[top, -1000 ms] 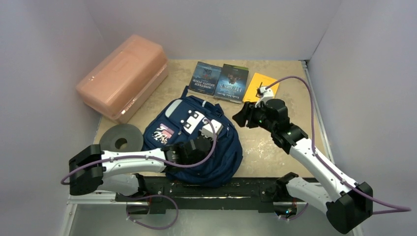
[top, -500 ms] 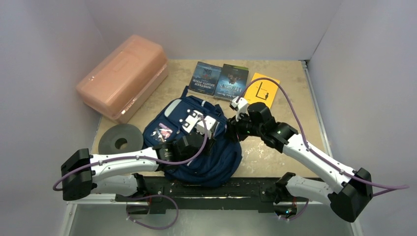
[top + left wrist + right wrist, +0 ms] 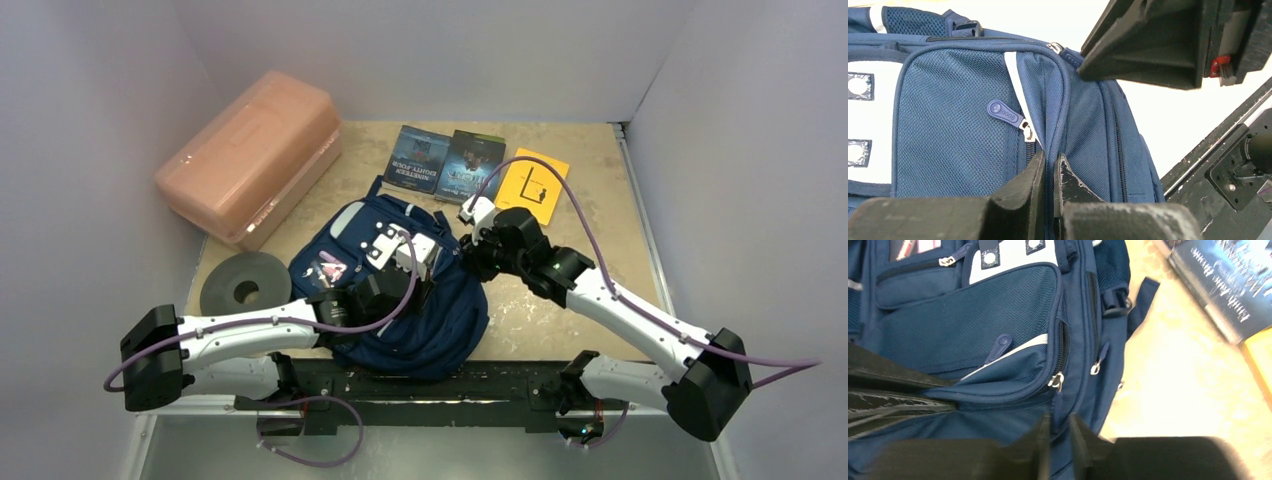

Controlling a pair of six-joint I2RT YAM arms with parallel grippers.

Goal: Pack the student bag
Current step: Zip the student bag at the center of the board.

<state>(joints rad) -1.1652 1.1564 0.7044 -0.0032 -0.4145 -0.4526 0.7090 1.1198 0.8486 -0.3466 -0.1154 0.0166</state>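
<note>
2 arms meet over a navy blue fabric backpack (image 3: pixel 440 330), which lies flat at the centre of the beige table (image 3: pixel 520 310) with its front pockets facing up.

The left arm (image 3: pixel 250 325) stretches low from the lower left of the frame. Its forearm is almost level and its wrist sits over the middle of the backpack. In the left wrist view, the left fingers (image 3: pixel 1023 185) are pressed nearly together, pinching a fold of the front pocket's seam just below a metal zip pull (image 3: pixel 1027 132).

The right arm (image 3: pixel 620 305) rises from the lower right and slants up and left. Its wrist is bent down onto the backpack's right edge. The right fingers (image 3: pixel 1078 435) stand narrow, with navy fabric in the slim gap between them. Whether they clamp it I cannot tell.

A salmon-pink plastic box (image 3: pixel 250 155) sits at upper left, and a grey tape roll (image 3: pixel 245 283) lies left of the backpack. 2 dark books (image 3: pixel 418 160) and a yellow booklet (image 3: pixel 535 185) lie along the top.
</note>
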